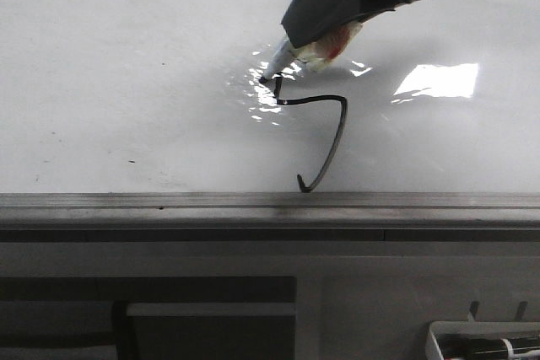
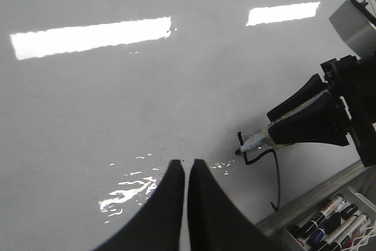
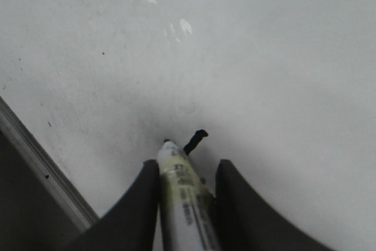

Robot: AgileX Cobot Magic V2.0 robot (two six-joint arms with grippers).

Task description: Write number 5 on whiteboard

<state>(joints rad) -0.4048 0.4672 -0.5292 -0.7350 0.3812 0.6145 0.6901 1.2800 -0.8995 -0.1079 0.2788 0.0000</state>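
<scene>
Right arm's got the marker just off the board, 5 mostly drawn.

The right gripper (image 3: 187,187) has its fingers (image 3: 138,204) clamped on a marker (image 1: 291,55), tip just off the whiteboard (image 1: 126,65) beside the upper left end of the number 5 (image 1: 325,137). The strokes run from that end down a short way, across to the right, then down a long curve to a little hook just above the grey rail (image 1: 253,201) at the board's near edge. The left gripper (image 2: 186,174) sits over bare board off to the left of the 5, fingers (image 2: 167,204) pressed together with nothing between them. A tray of markers (image 2: 332,218) sits past the rail, to the right.
</scene>
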